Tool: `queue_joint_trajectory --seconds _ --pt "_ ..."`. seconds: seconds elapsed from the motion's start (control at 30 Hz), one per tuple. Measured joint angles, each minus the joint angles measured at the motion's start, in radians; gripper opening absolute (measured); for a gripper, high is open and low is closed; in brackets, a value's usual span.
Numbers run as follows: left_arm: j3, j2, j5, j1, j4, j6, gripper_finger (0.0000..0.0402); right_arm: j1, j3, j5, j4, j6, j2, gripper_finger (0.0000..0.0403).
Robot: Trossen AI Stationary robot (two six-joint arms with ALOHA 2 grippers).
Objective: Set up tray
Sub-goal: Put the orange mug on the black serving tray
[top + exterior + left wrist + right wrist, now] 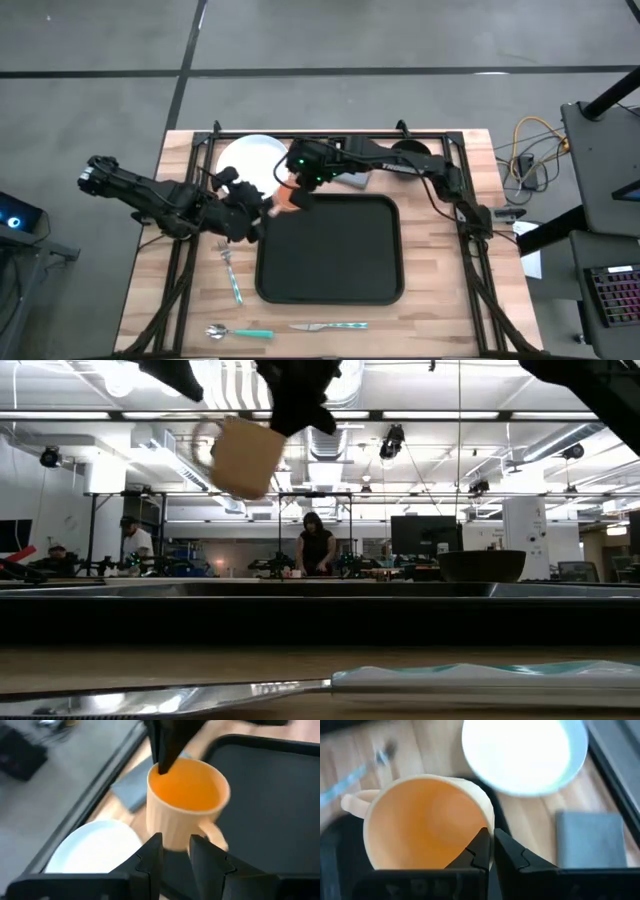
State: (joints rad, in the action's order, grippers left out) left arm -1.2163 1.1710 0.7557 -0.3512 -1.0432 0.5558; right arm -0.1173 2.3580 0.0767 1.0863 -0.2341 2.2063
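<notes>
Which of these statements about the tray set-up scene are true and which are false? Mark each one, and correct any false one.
1. The right gripper is shut on the rim of the mug. True.
2. The mug stands on the tray. False: the low view shows it lifted in the air, over the tray's far left corner.
3. The white plate lies on the tray. False: it lies on the table beyond the tray's far left corner.
4. The knife lies on the table, near the tray's near edge. True.
5. The grey napkin lies beside the plate. True.
6. The left gripper grips the fork. False: it points at the mug.
</notes>
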Motion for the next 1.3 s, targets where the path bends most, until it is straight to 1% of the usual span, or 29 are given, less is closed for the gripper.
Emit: queue_joint_trajectory --seconds 0.03,0.1,0.2,0.4,0.53,0.67,0.77,0.9,1.1,1.2,1.3 --pt "0.008 0.000 0.013 0.000 -0.008 0.005 0.0079 -0.006 -0.014 -0.018 -0.044 -0.016 -0.003 0.0008" --pt "0.025 0.000 0.052 0.000 -0.011 0.008 0.0079 -0.021 -0.033 -0.046 -0.073 -0.052 -0.006 0.0008" --pt "0.050 0.000 0.100 0.000 -0.012 0.029 0.0079 -0.040 -0.041 -0.047 -0.093 -0.091 -0.008 0.0008" --pt "0.127 0.003 0.107 -0.005 -0.008 -0.025 0.0079 -0.044 -0.056 -0.046 -0.121 -0.125 -0.012 0.0008" --pt "0.187 0.003 0.107 -0.009 -0.016 -0.030 0.0079 -0.044 -0.056 -0.055 -0.119 -0.125 -0.013 0.0008" --pt "0.205 0.001 0.104 -0.010 -0.014 -0.031 0.0079 -0.046 -0.059 -0.055 -0.102 -0.130 -0.014 0.0008" --pt "0.187 -0.010 0.100 -0.015 -0.013 -0.050 0.0081 -0.051 -0.071 -0.054 -0.072 -0.130 -0.014 0.0008" --pt "0.169 -0.028 0.087 -0.049 -0.004 -0.053 0.0104 -0.071 -0.073 -0.049 -0.017 -0.123 -0.014 0.0008" --pt "0.205 -0.033 0.089 -0.117 0.000 -0.031 0.0163 -0.082 -0.079 -0.056 -0.079 -0.125 -0.014 0.0008" --pt "0.244 -0.033 0.130 -0.127 0.024 -0.003 0.0178 -0.077 -0.079 -0.102 -0.085 -0.127 -0.014 0.0008" --pt "0.286 -0.034 0.189 -0.129 0.035 0.025 0.0182 -0.078 -0.079 -0.102 -0.086 -0.125 -0.014 0.0008"
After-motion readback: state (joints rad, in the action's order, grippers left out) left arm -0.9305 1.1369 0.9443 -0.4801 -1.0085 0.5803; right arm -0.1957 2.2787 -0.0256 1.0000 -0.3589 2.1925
